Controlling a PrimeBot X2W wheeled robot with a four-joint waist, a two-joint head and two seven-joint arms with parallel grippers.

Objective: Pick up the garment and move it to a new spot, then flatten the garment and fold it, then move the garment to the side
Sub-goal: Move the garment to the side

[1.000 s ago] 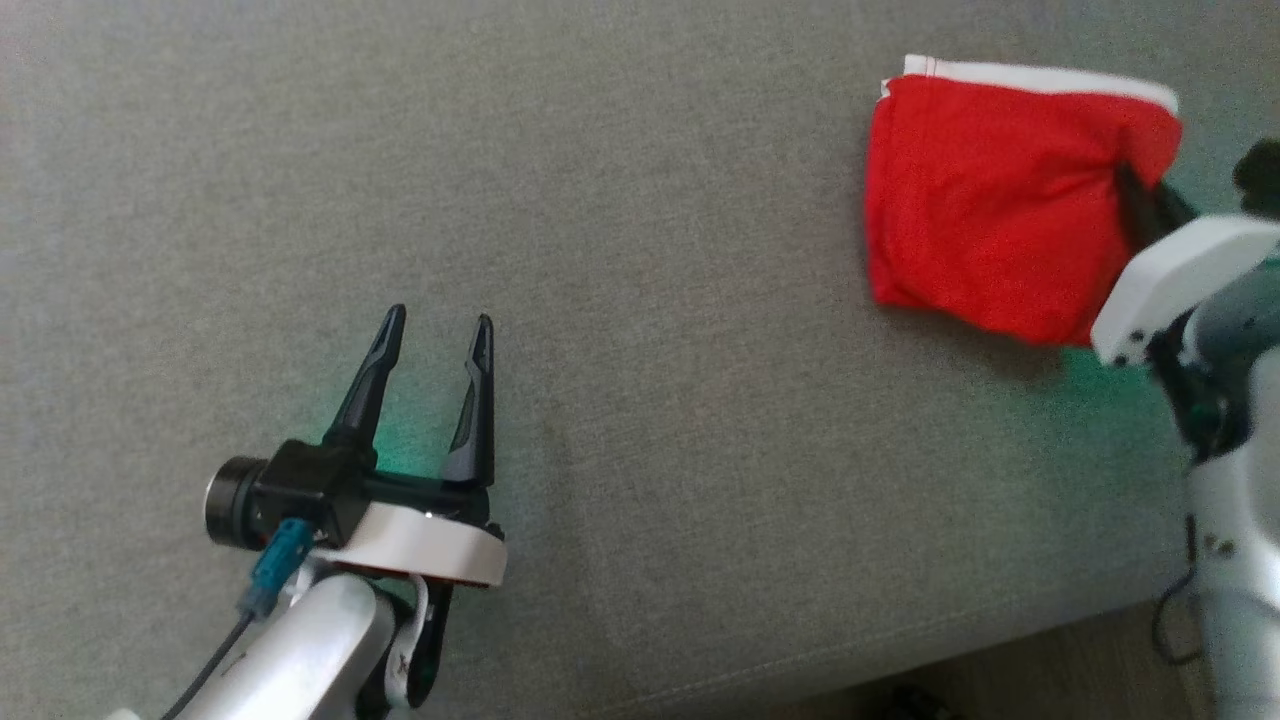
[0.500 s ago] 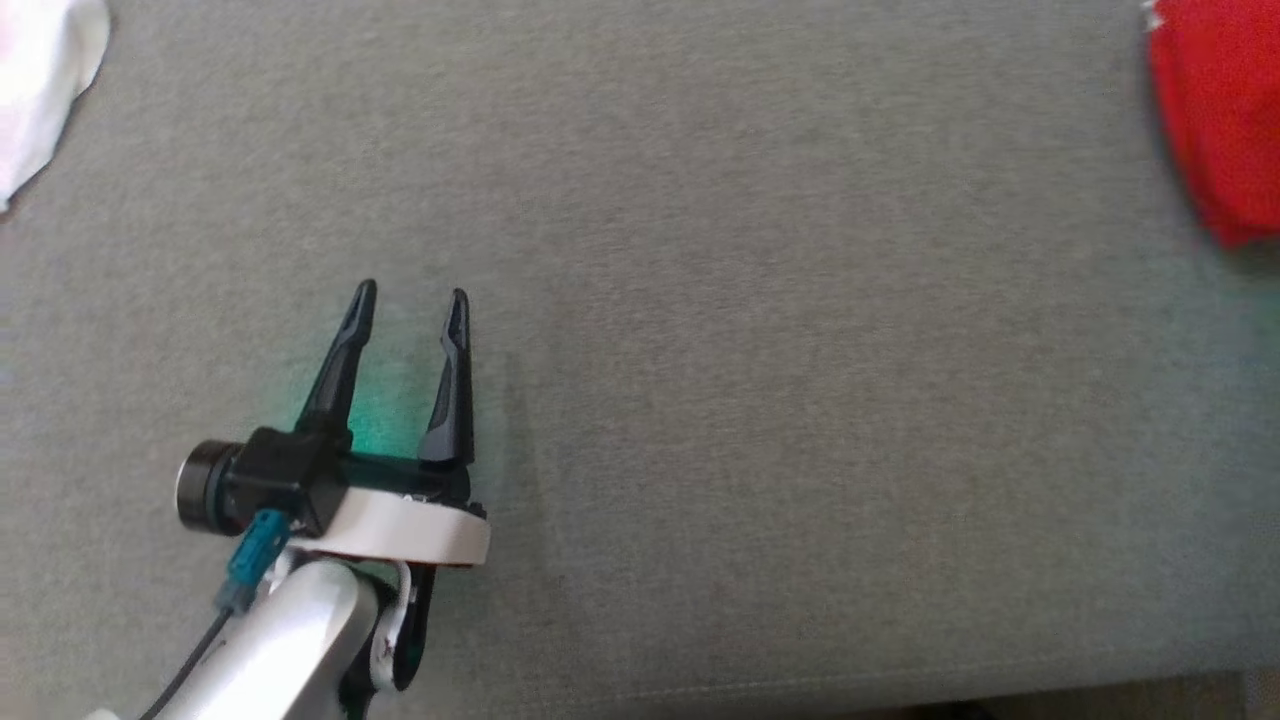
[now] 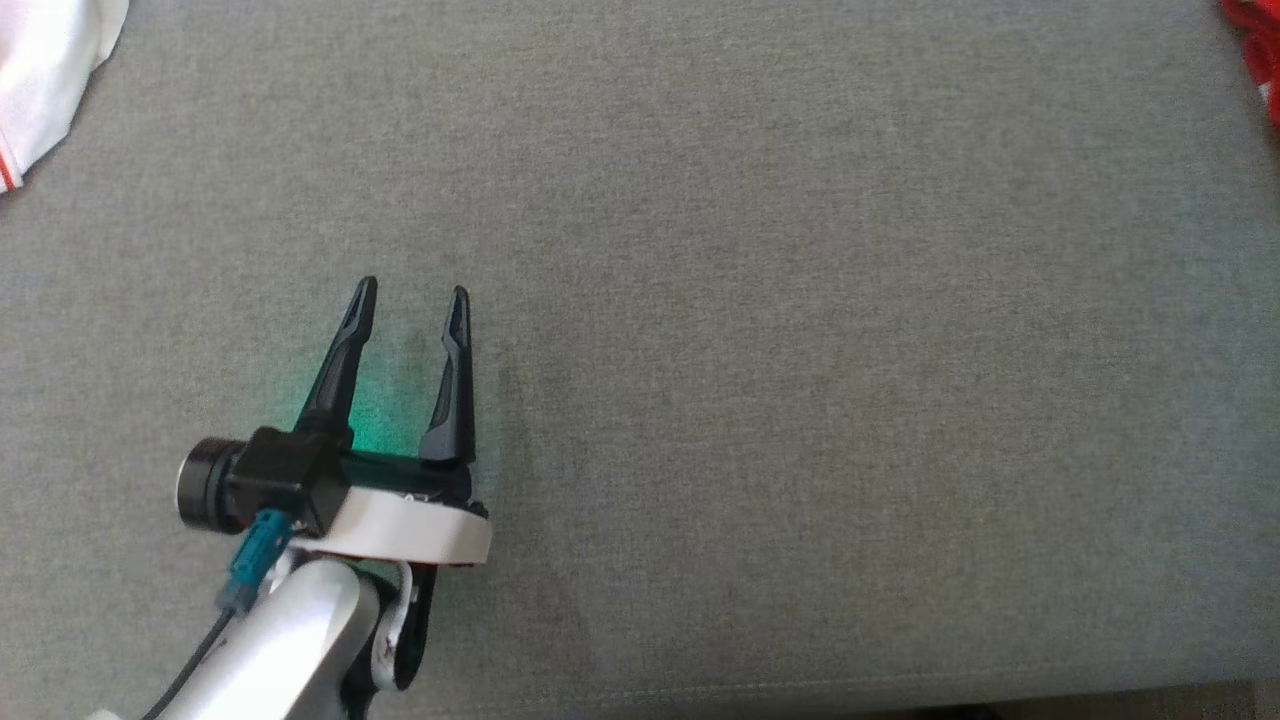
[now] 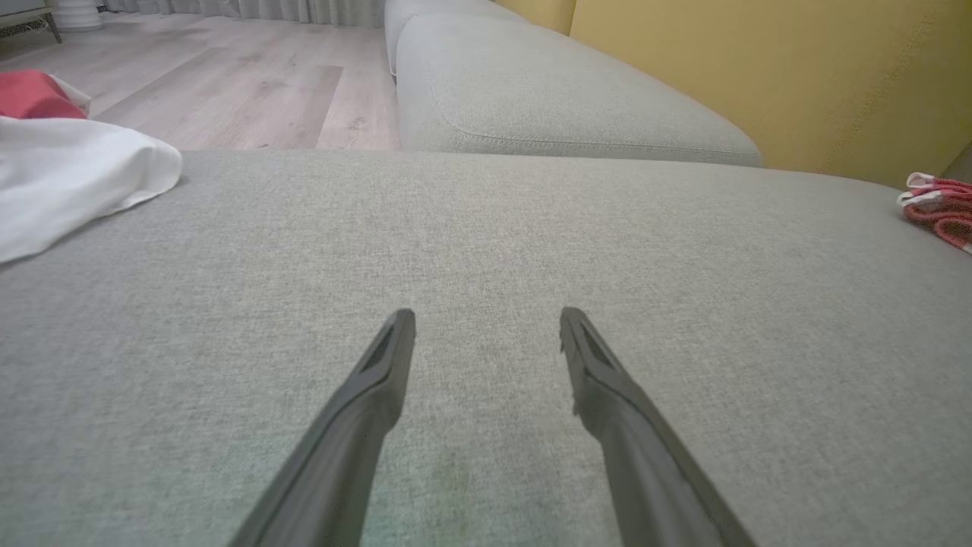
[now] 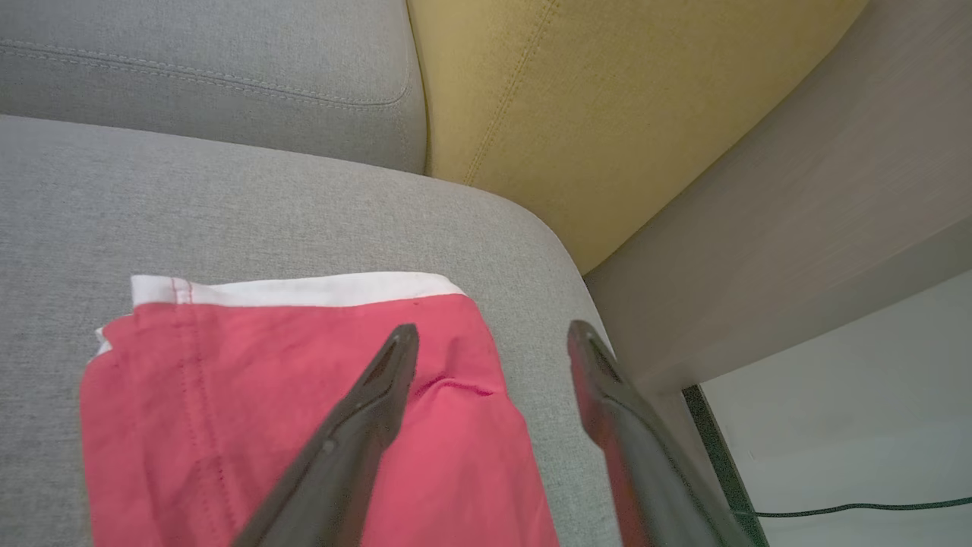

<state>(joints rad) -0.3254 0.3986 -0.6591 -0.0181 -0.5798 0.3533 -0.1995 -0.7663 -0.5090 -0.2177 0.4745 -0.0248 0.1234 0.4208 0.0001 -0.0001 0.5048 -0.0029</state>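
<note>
We are in a home living room: a grey woven-fabric sofa seat (image 4: 486,228) spreads beneath our left pincer (image 4: 487,313), a mustard-yellow upholstered backrest (image 4: 759,68) beyond it to the right, pale wood-plank flooring (image 4: 228,91) ahead-left.

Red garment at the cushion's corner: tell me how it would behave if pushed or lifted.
Probably floppy: the red garment is thin folded cloth with soft creases, so lifted by one edge its layers would likely droop open. Pushed, it would likely bunch rather than slide, since the grey cushion looks coarsely woven. Being thin, it seems light.
</note>
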